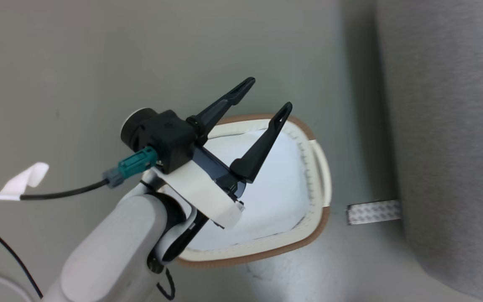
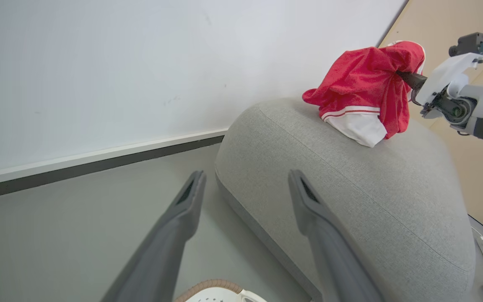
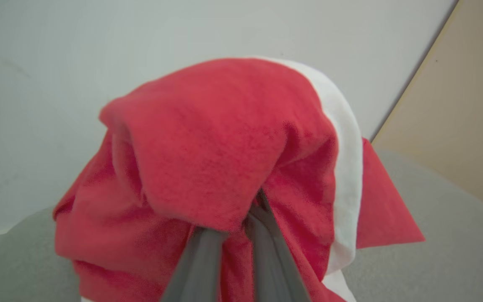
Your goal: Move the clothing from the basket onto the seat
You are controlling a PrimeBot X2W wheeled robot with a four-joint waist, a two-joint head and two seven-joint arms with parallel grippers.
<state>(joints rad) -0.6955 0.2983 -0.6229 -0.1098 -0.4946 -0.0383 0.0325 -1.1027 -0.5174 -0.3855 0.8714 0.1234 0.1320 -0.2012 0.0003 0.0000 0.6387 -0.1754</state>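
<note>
- The basket [image 1: 308,228] stands on the floor just beside the seat [image 1: 455,147]. Looking down into it I see nothing red, just a plain white pad [image 1: 279,184] across the bottom, so the lifting-out part looks done.
- The clothing [image 2: 363,88] is up on the seat's rounded top. Its lower folds and a white striped cuff rest on the grey fabric, while the upper part is bunched and drawn up to one side.
- The right tool [image 2: 408,78] holds that bunch. Its two fingers are pinched nearly together with red cloth gathered around them, as the right wrist view shows close up.
- The left tool [image 1: 266,95] hangs over the basket with its fingers spread wide and nothing between them. It plays no part in the carry.
- By my reckoning the job is nearly through. What is left is for the right tool to let go so the whole garment settles on the seat, then draw clear without dragging cloth along.
- One thing to watch: the garment lies on a curved surface, so a careless release might let it slide off toward the floor.
</note>
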